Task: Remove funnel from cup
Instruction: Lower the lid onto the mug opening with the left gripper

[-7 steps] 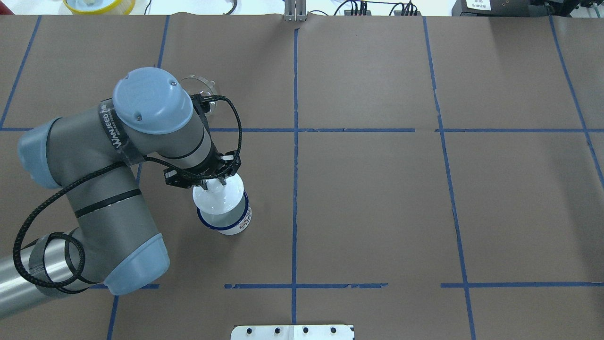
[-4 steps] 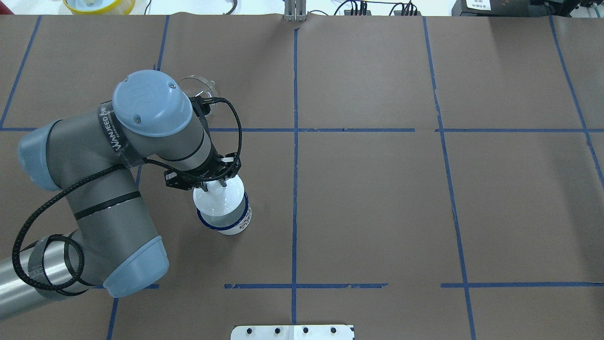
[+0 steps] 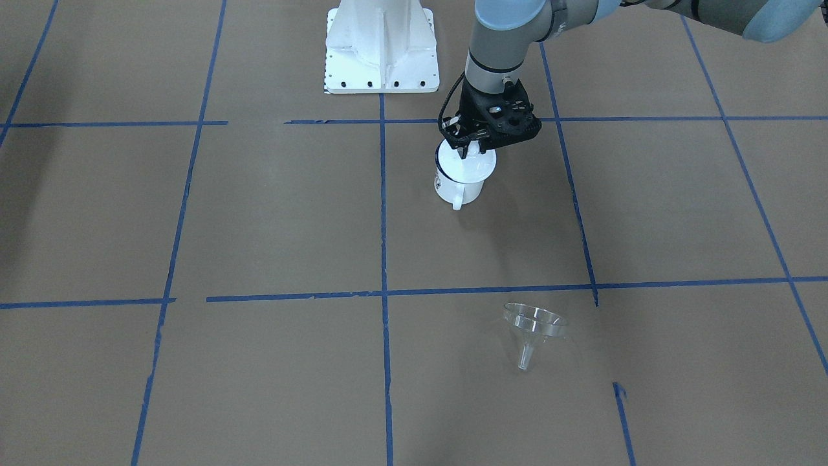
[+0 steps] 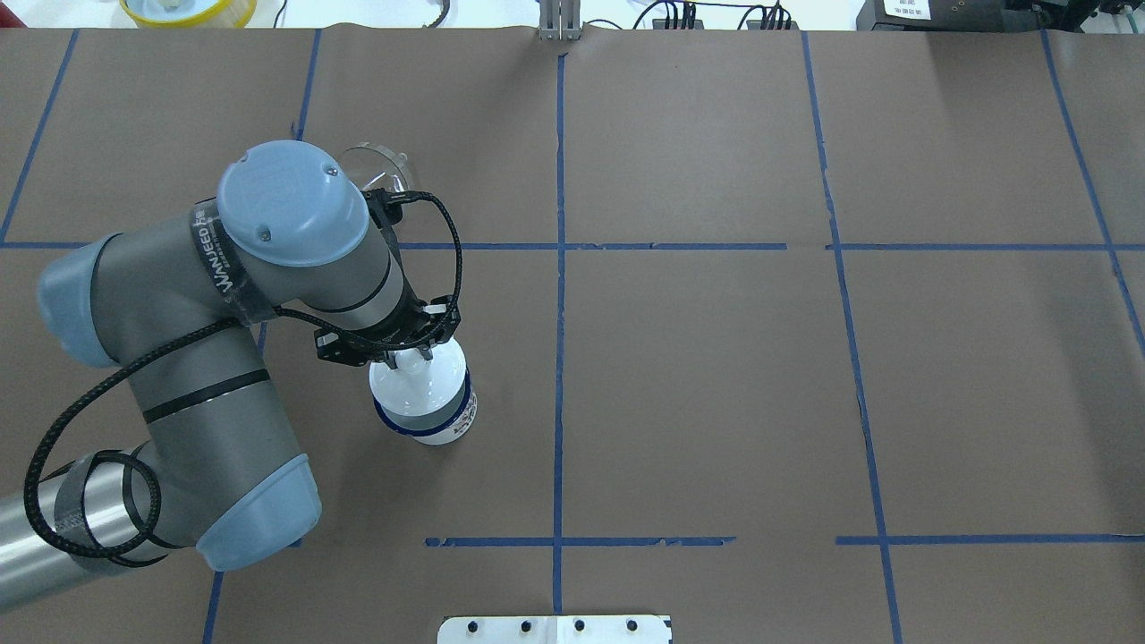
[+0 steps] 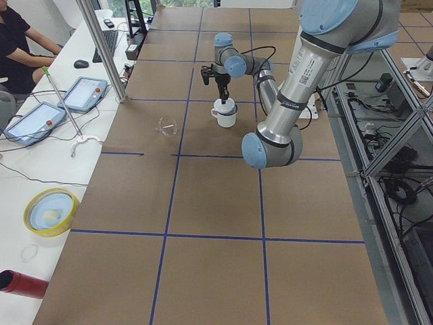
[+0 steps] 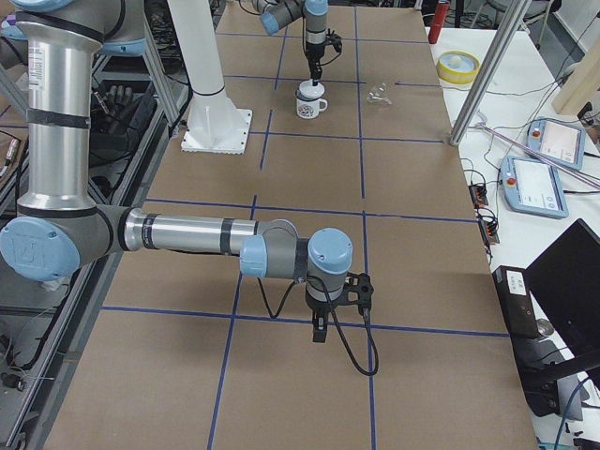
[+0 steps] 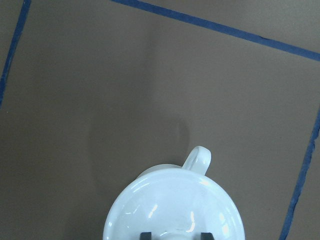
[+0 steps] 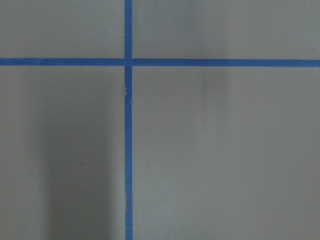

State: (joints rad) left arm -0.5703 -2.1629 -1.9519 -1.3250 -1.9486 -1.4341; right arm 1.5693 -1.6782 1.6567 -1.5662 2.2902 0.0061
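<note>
Lid [image 4: 420, 389] just above cup [image 4: 445, 429] (funnel [image 3: 534, 322] well apart), left gripper [image 4: 410, 360] seemingly gripping it.

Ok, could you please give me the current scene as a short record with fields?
funnel: out of the cup, lying on the table, well apart from the cup
cup: upright, handle toward the operators' side
lid: white, held just above the cup
left gripper: directly above the cup, apparently shut on the lid's knob
right gripper: over bare table, far from the cup; open or shut cannot be told
task state: funnel already removed
</note>
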